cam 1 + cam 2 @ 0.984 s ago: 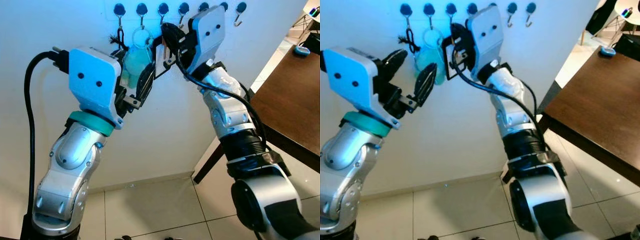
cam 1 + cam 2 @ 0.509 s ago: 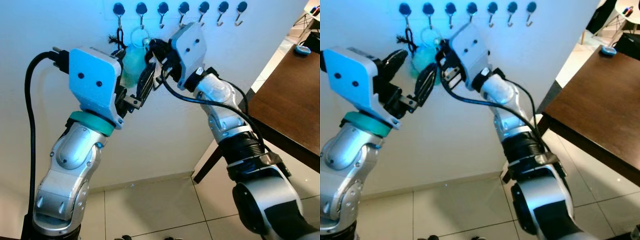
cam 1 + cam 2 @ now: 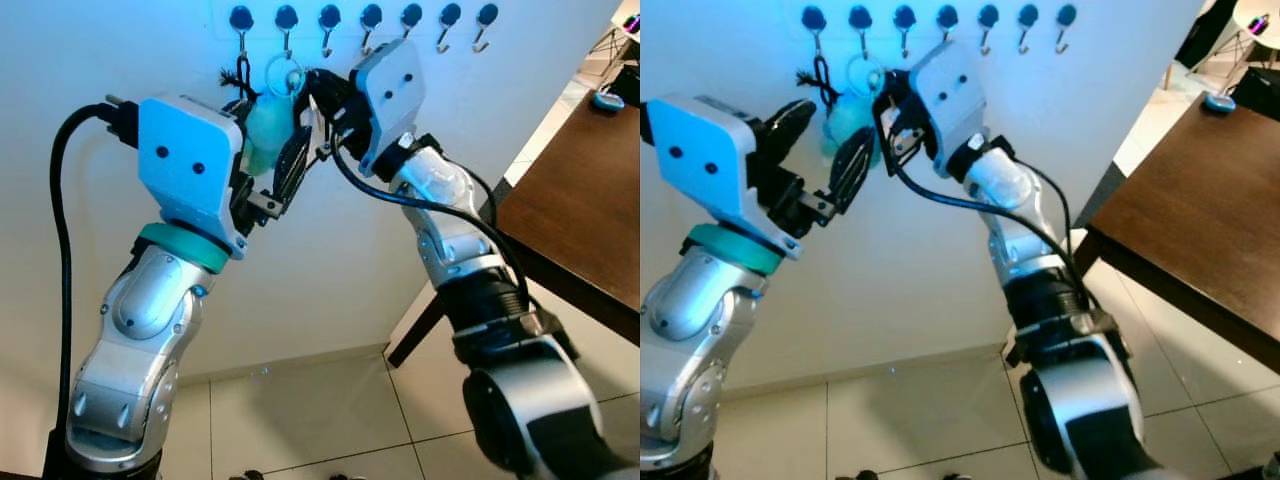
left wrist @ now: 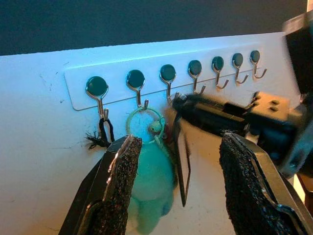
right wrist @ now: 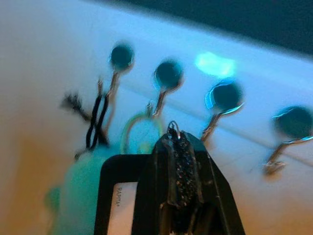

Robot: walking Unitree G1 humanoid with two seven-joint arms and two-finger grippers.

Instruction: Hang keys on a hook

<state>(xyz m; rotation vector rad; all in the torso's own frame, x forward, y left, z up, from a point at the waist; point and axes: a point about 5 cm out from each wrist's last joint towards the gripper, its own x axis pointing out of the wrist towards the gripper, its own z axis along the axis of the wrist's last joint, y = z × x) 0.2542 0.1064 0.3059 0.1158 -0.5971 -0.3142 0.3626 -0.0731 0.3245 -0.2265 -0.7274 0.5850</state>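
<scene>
A white rail with several round-headed hooks runs along the wall. The second hook holds a ring with a teal plush hanging from it. A black cord hangs on the first hook. My right gripper is shut on a black-framed key tag, whose small metal ring sits at the fingertips just below the second and third hooks. My left gripper stands open below the plush, which shows between its fingers.
A dark brown table stands to the right with a small blue object at its far end. The pale tiled floor lies below. The hooks to the right hang bare.
My right gripper has carried the key tag left and down from near the fourth hook toward the second hook and the plush, then risen slightly. The left arm has held still.
</scene>
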